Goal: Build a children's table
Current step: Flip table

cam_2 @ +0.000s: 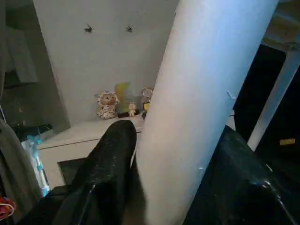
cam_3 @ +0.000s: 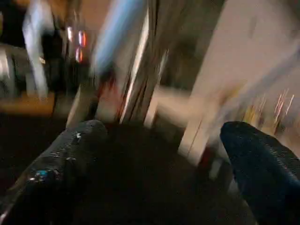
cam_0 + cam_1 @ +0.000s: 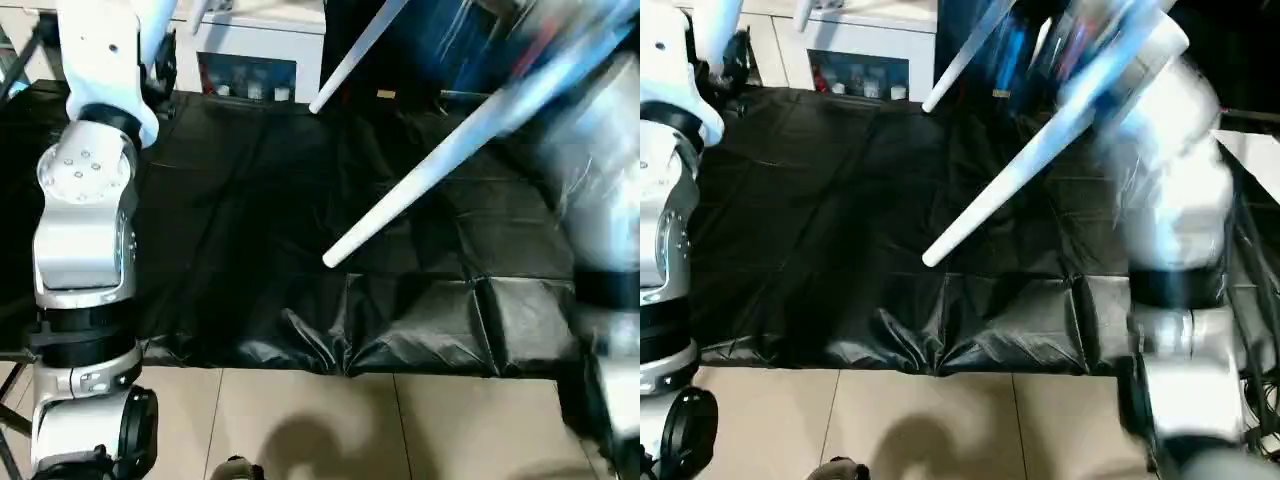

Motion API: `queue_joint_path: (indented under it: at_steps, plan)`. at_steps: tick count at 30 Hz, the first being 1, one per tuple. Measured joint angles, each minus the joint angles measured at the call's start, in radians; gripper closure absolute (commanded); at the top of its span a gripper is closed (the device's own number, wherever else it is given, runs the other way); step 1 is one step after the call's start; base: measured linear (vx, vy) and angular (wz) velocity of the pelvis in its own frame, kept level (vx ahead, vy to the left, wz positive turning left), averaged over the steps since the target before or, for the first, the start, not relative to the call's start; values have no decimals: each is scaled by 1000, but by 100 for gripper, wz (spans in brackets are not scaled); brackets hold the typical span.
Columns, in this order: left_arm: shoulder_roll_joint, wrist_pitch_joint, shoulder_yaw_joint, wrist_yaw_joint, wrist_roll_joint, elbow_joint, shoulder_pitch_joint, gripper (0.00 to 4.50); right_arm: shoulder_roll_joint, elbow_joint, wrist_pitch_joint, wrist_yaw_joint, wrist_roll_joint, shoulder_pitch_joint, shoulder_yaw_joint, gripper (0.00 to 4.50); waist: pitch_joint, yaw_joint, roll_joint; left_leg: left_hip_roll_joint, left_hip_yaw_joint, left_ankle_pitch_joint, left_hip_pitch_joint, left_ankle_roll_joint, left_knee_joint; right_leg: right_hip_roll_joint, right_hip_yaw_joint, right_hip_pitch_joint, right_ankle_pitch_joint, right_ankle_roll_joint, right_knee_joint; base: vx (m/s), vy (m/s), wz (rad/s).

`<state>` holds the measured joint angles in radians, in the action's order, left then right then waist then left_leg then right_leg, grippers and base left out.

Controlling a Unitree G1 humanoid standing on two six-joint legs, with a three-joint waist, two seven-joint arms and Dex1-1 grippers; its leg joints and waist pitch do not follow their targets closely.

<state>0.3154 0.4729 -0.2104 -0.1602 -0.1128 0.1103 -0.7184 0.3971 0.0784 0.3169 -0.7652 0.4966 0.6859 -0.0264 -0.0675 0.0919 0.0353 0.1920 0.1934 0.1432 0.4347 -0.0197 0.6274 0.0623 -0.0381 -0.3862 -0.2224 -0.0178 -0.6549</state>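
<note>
Two white tapered legs of the children's table slant down over the black sheet. The long leg (image 3: 420, 190) ends mid-scene and the shorter leg (image 3: 350, 60) sits further back. The table's square top lies beyond the upper edge of the picture. In the left wrist view my left gripper (image 1: 178, 136) is shut on a thick white leg (image 1: 201, 93), one black finger (image 1: 108, 159) on each side. My right gripper (image 2: 161, 136) is open, with its fingers (image 2: 75, 145) wide apart and nothing between them. My right forearm (image 3: 1170, 200) is blurred at the right.
A crinkled black sheet (image 3: 250, 230) covers the work area, and its front edge meets beige floor tiles (image 3: 300, 420). A white cabinet with glass doors (image 3: 250, 60) stands at the back. A white shelf with small figurines (image 1: 108, 105) appears in the left wrist view.
</note>
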Motion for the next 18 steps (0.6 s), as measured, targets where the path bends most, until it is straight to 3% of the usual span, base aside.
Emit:
queue_joint_path:
  at_steps: [7, 13, 18]
  plan:
    - [10, 0, 5, -1, 1, 0, 7, 244, 15, -22, 189, 99, -44, -190, -63, 0, 0, -1, 0, 0, 0, 0, 1, 0, -2, 0, 0, 2, 3, 0, 7, 0, 0, 0]
    - [13, 0, 22, -8, 1, -2, 8, 248, 5, 5, 264, 206, -79, -201, -55, 0, 0, -5, -1, 0, 1, -1, -1, -1, -2, 0, 0, 1, 5, 0, 7, 0, 0, 0]
    - [16, -1, 22, -8, 1, -2, 9, 250, -16, 33, 296, 278, -83, -195, -12, 0, 0, -5, -1, 0, 1, -1, -1, -1, -3, 0, 0, 1, 5, 0, 7, 0, 0, 0]
